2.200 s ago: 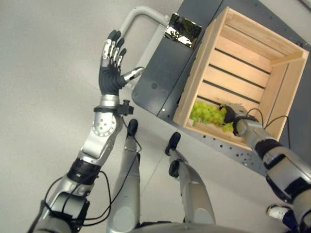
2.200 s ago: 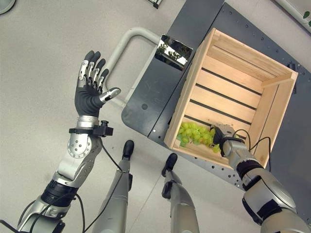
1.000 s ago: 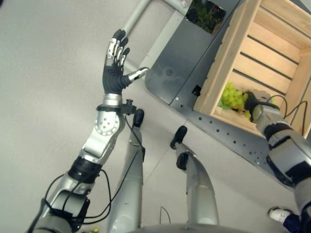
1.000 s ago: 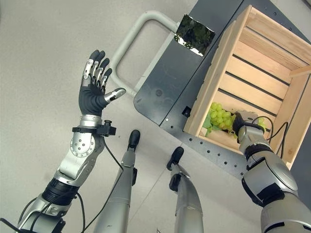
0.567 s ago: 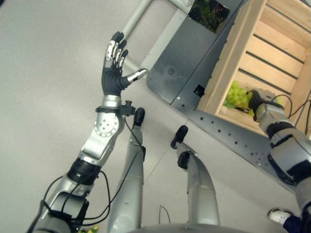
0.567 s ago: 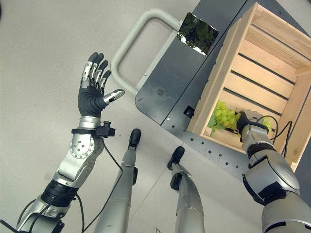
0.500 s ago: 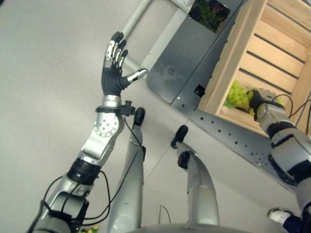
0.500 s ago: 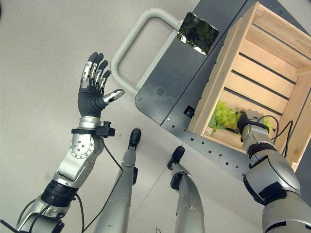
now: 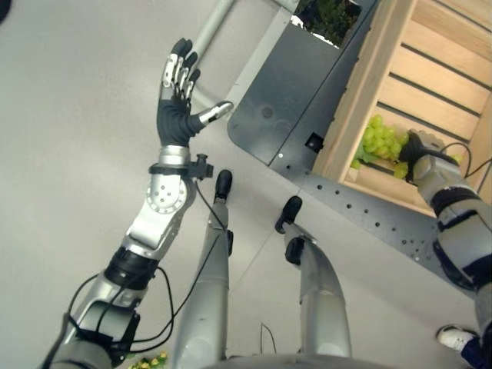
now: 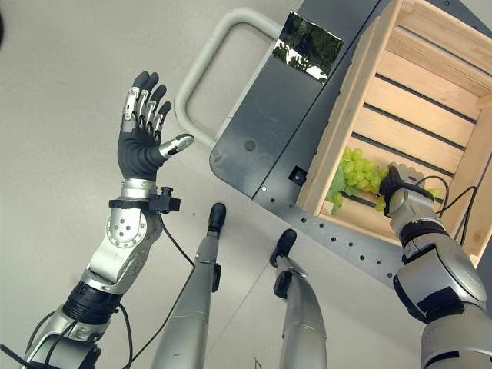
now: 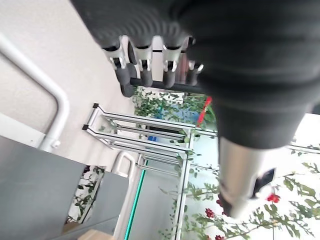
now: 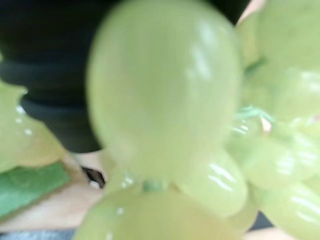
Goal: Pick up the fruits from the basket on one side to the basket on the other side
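Note:
A bunch of green grapes (image 10: pixel 357 175) lies inside the wooden crate (image 10: pixel 346 100), close to its near wall. My right hand (image 10: pixel 400 188) is at the bunch's right side with its fingers curled round it. The grapes (image 12: pixel 165 115) press right up against the hand's dark cover in the right wrist view. Far to the left, my left hand (image 9: pixel 175 115) is raised over the floor, open, with fingers (image 11: pixel 145 65) straight and nothing in it.
The crate stands on a dark grey cart deck (image 10: pixel 269 131) with a pale tube handle (image 10: pixel 201 73) and a shiny plate (image 10: pixel 307 46) at its edge. A person's shoe (image 9: pixel 457 337) shows at the lower right. Bare grey floor lies round the left arm.
The whole view has shifted as the camera moved. My right hand with the grapes has moved a little along the crate's near wall. The left hand stays raised and open.

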